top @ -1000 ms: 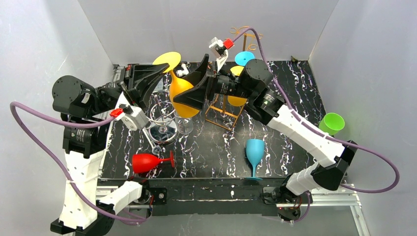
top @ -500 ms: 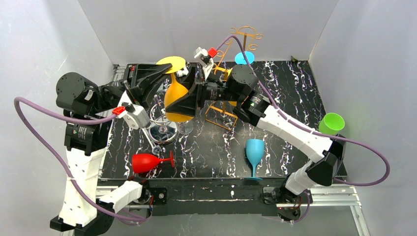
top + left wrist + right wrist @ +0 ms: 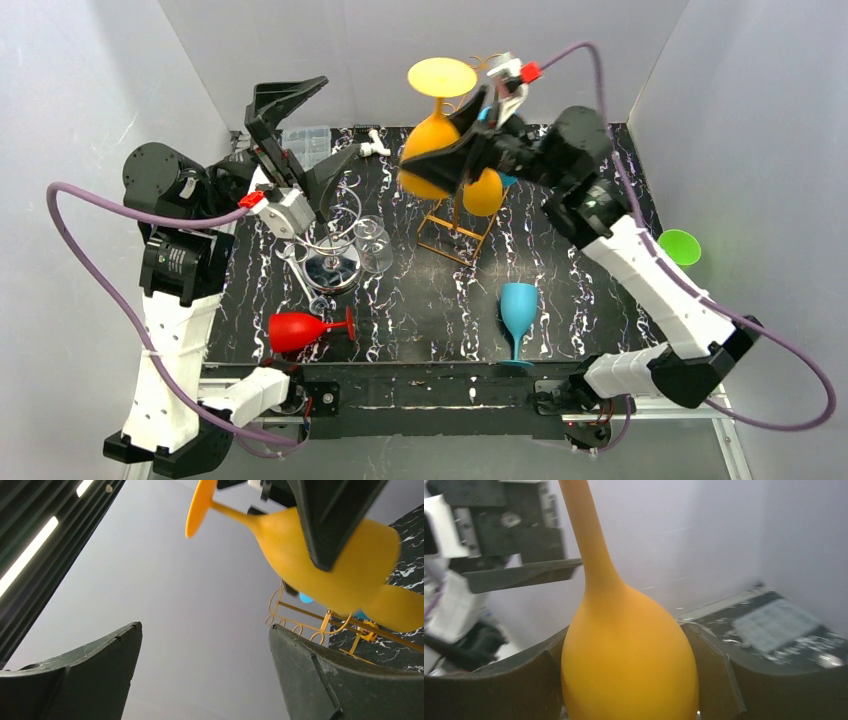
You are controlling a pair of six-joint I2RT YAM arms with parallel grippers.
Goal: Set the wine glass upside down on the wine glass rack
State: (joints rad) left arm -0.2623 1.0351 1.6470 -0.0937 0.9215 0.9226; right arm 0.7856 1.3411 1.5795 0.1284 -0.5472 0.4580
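A yellow-orange wine glass (image 3: 422, 184) hangs upside down, foot up, with my right gripper (image 3: 440, 150) shut on its bowl (image 3: 629, 655). It is held high beside the top of the gold wire wine glass rack (image 3: 452, 238) at the back of the table. The right fingers (image 3: 724, 675) press both sides of the bowl. My left gripper (image 3: 342, 115) stands open and empty to the left of the glass, apart from it. In the left wrist view the glass (image 3: 372, 572) and rack (image 3: 310, 625) lie beyond the open left gripper (image 3: 205, 626).
A second orange glass (image 3: 486, 196) hangs on the rack, with a blue one behind it. Clear glasses (image 3: 345, 240) stand below the left gripper. A red glass (image 3: 298, 328) lies at the front left, a teal glass (image 3: 518, 308) lies at the front, a green cup (image 3: 680, 245) at the right edge.
The left gripper opened and let go of the glass. The right gripper closed on the bowl and carried the glass up and right toward the rack.
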